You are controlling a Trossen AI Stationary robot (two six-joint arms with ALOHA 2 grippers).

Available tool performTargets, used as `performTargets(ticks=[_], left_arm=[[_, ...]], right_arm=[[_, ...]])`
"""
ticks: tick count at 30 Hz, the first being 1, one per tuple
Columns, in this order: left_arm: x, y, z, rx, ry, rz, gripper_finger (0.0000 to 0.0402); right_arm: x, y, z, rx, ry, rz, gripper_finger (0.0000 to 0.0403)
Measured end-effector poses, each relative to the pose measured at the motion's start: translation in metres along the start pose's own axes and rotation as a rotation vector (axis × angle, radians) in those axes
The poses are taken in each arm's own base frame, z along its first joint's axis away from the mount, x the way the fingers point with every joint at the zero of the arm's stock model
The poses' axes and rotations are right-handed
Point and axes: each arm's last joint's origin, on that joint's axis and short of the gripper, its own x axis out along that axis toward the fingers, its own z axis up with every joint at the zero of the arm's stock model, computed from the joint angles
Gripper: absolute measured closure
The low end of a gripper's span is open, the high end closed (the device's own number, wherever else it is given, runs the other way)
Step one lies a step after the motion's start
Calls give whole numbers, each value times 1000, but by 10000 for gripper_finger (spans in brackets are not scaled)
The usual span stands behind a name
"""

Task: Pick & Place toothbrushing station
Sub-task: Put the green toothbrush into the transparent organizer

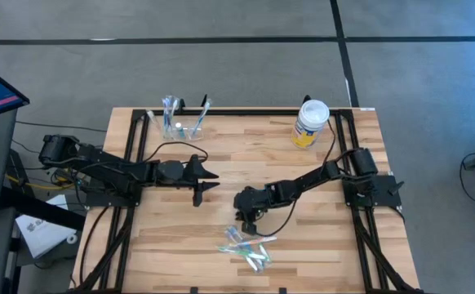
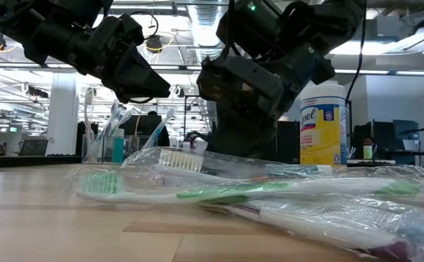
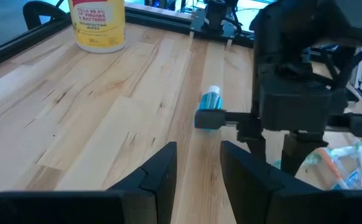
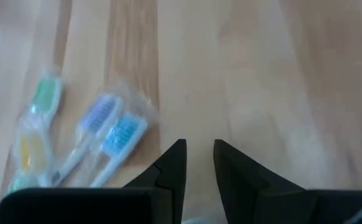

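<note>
wrapped toothbrushes [image 1: 248, 248] lie near table's front edge | clear cup [image 1: 180, 124] (brushes inside) at back left | right gripper [image 1: 251, 219] above pile, fingers slightly apart, empty | left gripper [image 1: 206, 181] parted, empty | pale wood table [image 1: 246, 155] | open office behind

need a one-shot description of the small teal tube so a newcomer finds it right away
Start at the wooden table and find the right arm's claw near its middle, above the pile of wrapped toothbrushes. Just beside that claw, on the bare wood, lies the small teal tube with a pale cap. It is the only short, stubby item there: the pile's brushes are long, slim and bagged in clear plastic.
</note>
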Motion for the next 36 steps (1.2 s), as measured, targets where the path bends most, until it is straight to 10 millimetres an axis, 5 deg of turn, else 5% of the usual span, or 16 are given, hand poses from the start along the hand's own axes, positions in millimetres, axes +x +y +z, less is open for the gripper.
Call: performTargets(ticks=[18,26,36], left_arm=[[0,0,0,0,0,0,285],[0,0,0,-3,0,0,285],[0,0,0,-3,0,0,285]], right_arm=[[-11,-24,10,64,93,40,329],[-43,-8,20,55,80,29,329],[-45,6,6,73,179,14,329]])
